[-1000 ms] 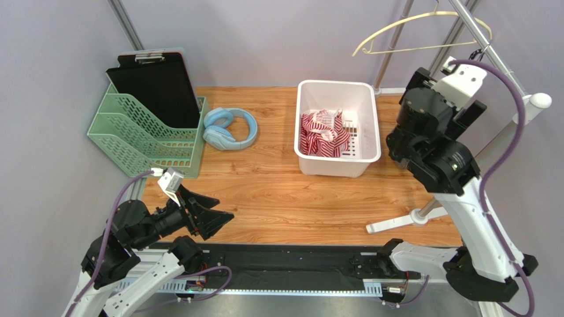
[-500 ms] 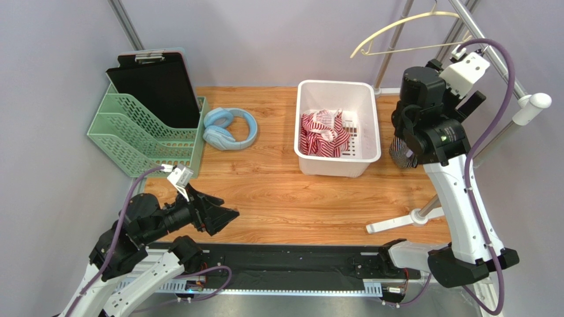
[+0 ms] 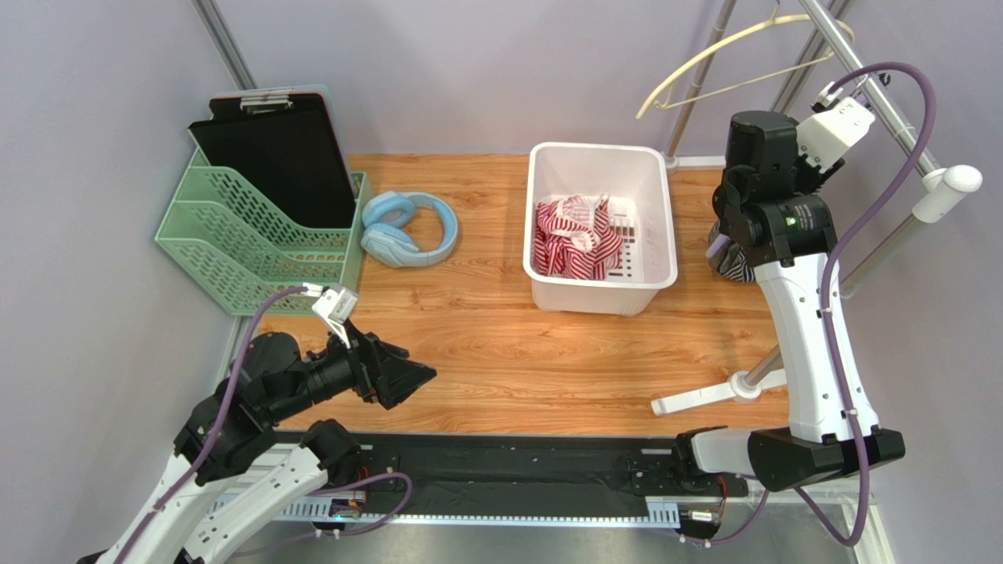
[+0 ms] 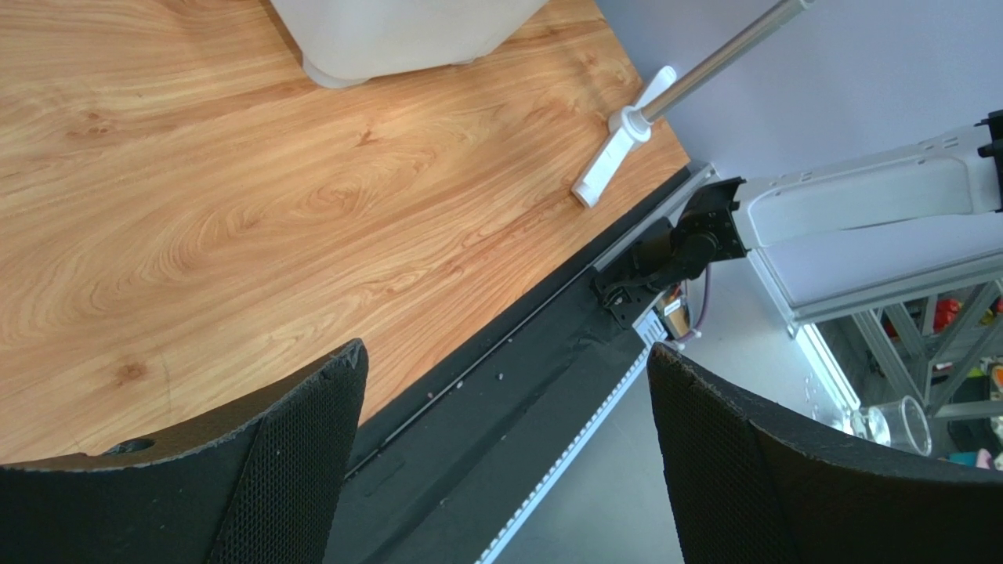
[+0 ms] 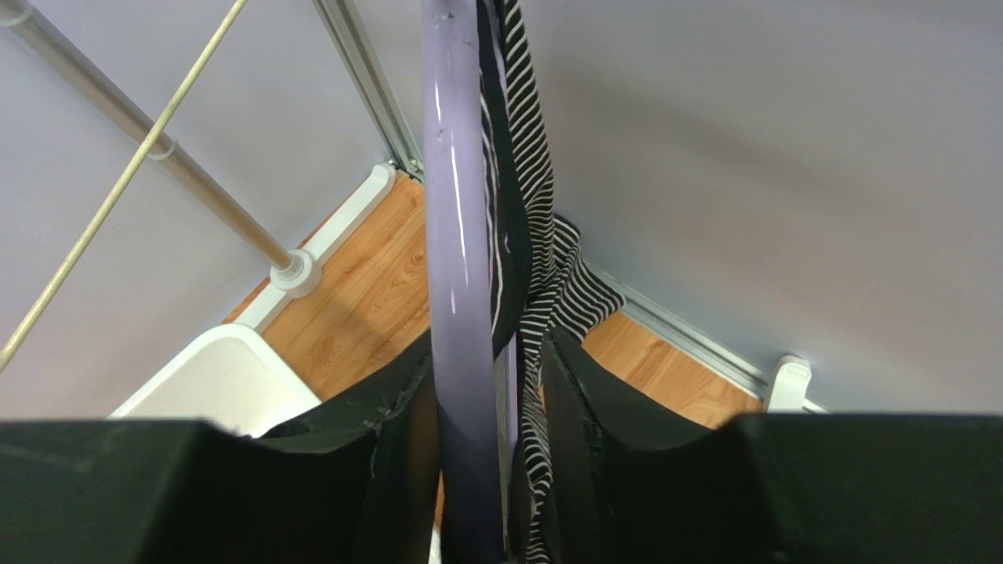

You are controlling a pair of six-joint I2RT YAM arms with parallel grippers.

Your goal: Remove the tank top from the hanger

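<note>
The tank top (image 5: 519,176), black with white stripes, hangs on a purple hanger (image 5: 453,235) running straight up the right wrist view. My right gripper (image 5: 489,353) is shut on both: one finger presses the hanger arm, the other the striped cloth. From above, only a scrap of the tank top (image 3: 734,266) (image 3: 728,253) shows under the right gripper, to the right of the bin. My left gripper (image 3: 406,378) hovers well above the table's front edge, far from the garment. Its jaws stand wide open with nothing between them (image 4: 504,353).
A white bin (image 3: 659,176) holds red-and-white striped cloth (image 3: 575,239). Blue headphones (image 3: 406,227), a green file tray (image 3: 253,241) and a black clipboard (image 3: 277,147) sit back left. An empty cream hanger (image 3: 754,53) hangs on the rack, whose white foot (image 3: 706,394) rests front right.
My right gripper's jaws have narrowed onto the hanger and tank top while that arm came down and shifted across. The left gripper has drifted slightly to the right.
</note>
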